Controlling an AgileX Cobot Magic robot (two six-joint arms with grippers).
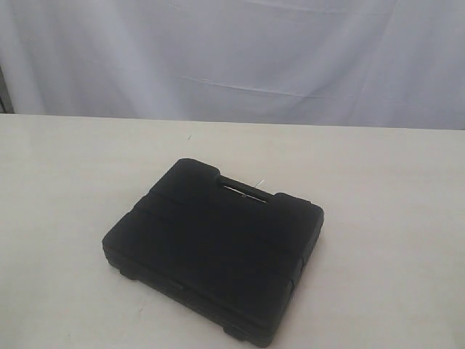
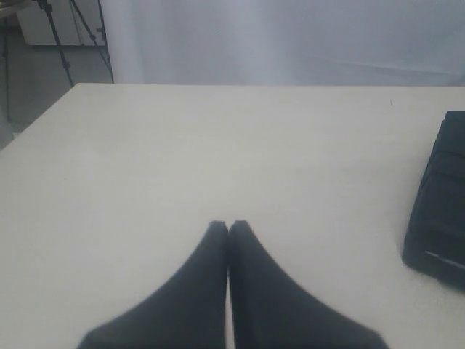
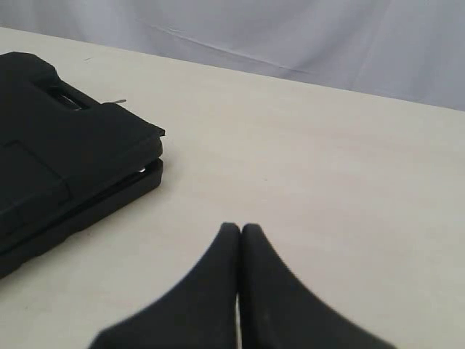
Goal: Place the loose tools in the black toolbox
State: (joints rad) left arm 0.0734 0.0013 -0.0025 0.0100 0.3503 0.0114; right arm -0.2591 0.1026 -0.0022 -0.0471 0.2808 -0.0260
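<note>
The large flat black moulded plastic toolbox (image 1: 211, 247) lies shut in the middle of the pale table (image 1: 65, 182). It sits skewed, its long axis running far-left to near-right (slot handle (image 1: 243, 189) towards the curtain (image 1: 232, 58)). Both the left end effector (image 2: 228, 227) and the right end effector (image 3: 240, 227) are pinched closed, holding nothing.

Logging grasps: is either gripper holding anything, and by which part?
Nothing. The left gripper and right gripper are both shut and empty, clear of the closed toolbox.
</note>
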